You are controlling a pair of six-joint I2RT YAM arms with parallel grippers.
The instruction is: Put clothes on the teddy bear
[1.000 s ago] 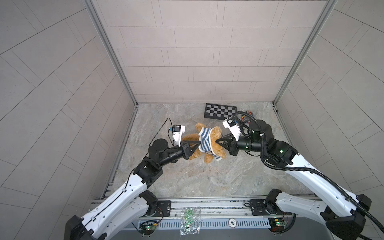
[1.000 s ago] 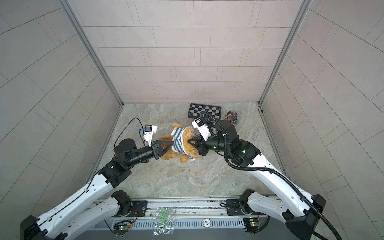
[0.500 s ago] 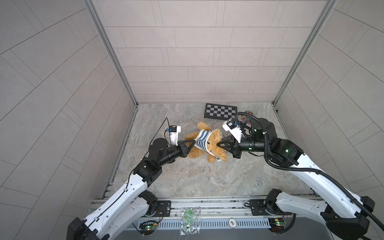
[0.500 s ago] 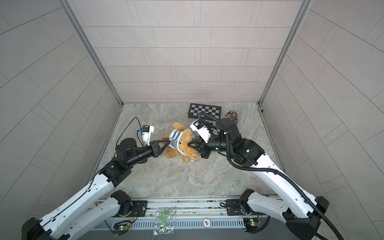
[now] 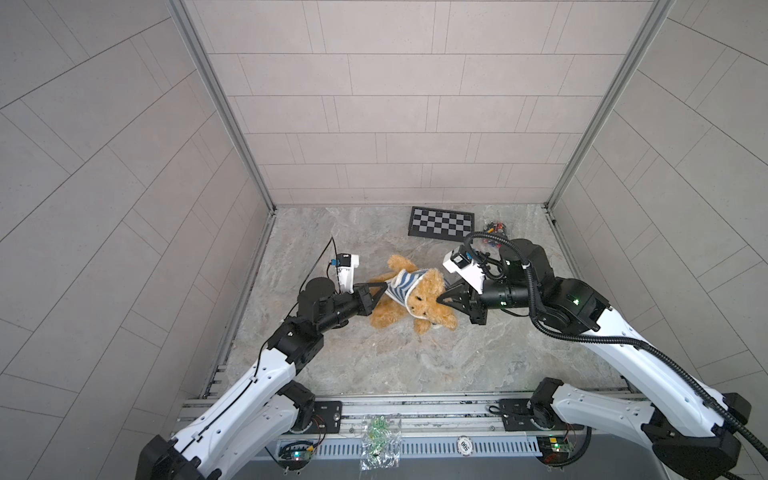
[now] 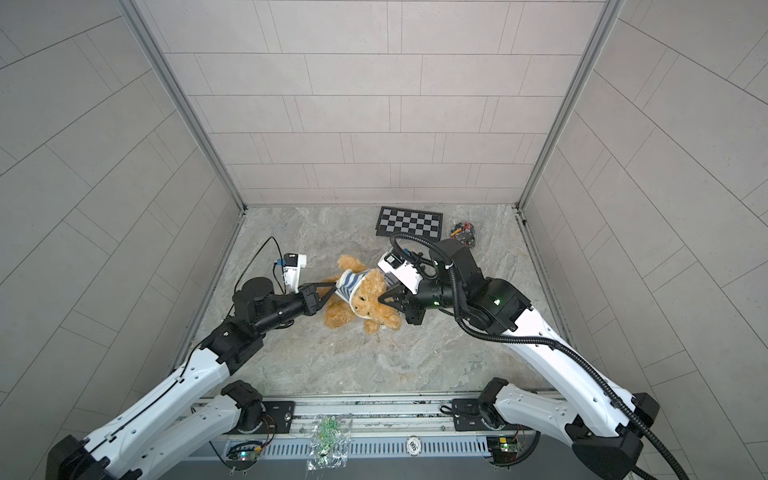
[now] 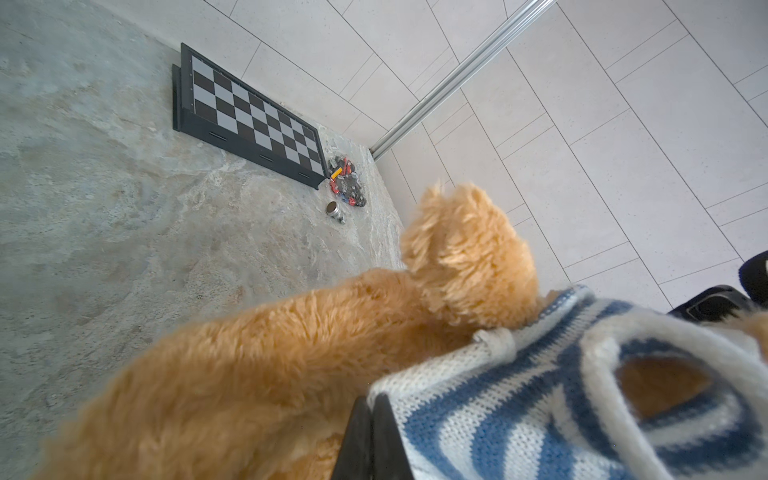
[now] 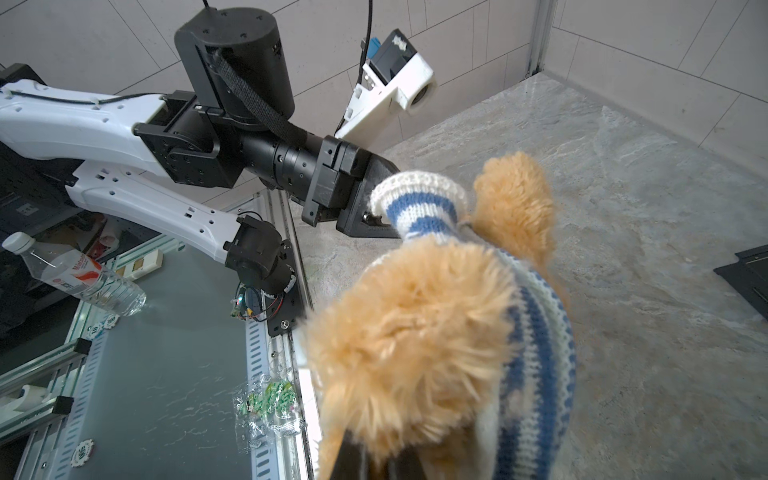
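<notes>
The golden-brown teddy bear point(image 5: 419, 299) point(image 6: 365, 300) hangs between my two grippers over the middle of the marble floor, face up. A blue-and-white striped sweater point(image 5: 401, 284) point(image 6: 348, 283) sits around its neck and upper body. My left gripper point(image 5: 384, 289) point(image 6: 332, 289) point(image 7: 370, 401) is shut on the sweater's point(image 7: 519, 415) edge, beside the bear's fur point(image 7: 291, 353). My right gripper point(image 5: 442, 298) point(image 6: 384, 298) point(image 8: 374, 457) is shut on the bear's head fur point(image 8: 415, 332), which hides its tips. The left gripper's tips are in view.
A folded chessboard point(image 5: 441, 222) lies by the back wall, with a small heap of coloured parts point(image 5: 494, 227) and a metal knob point(image 7: 333, 209) to its right. A clear bag point(image 5: 380, 440) lies on the front rail. A water bottle point(image 8: 75, 278) lies beyond that rail.
The two grippers have drawn slightly apart, the left one back to the left, stretching the sweater. The bear has turned so that its face points up.
</notes>
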